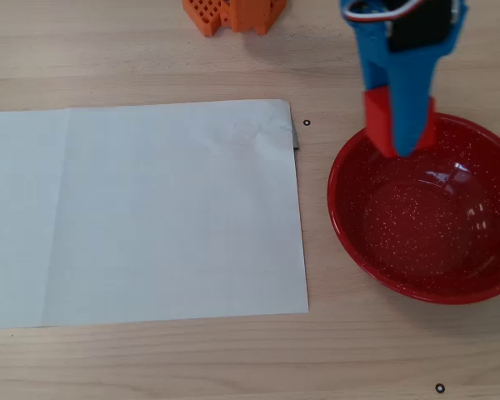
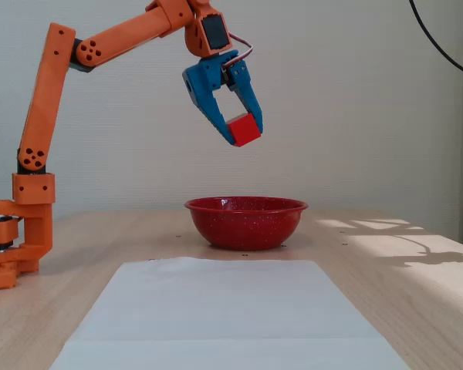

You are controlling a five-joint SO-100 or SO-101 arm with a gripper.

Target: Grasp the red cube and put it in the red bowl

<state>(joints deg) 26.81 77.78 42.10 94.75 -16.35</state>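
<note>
paper sheet (image 2: 224,316): nearest, flat, in front of red bowl (image 2: 245,221)
red bowl: empty, on table
gripper (image 2: 244,129): clamped on red cube (image 2: 245,129), high above bowl
cube handling: likely light, rigid, matte; flat opposite faces suit the hold

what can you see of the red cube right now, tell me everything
The red cube is small, plain and matte, bright red with sharp edges. It is clamped between the blue fingers of the claw, tilted rather than level, and held in the air well above the red bowl. In the overhead view a blue finger covers its middle, with red showing on both sides, over the bowl's far rim. Only the claw touches it.
</note>
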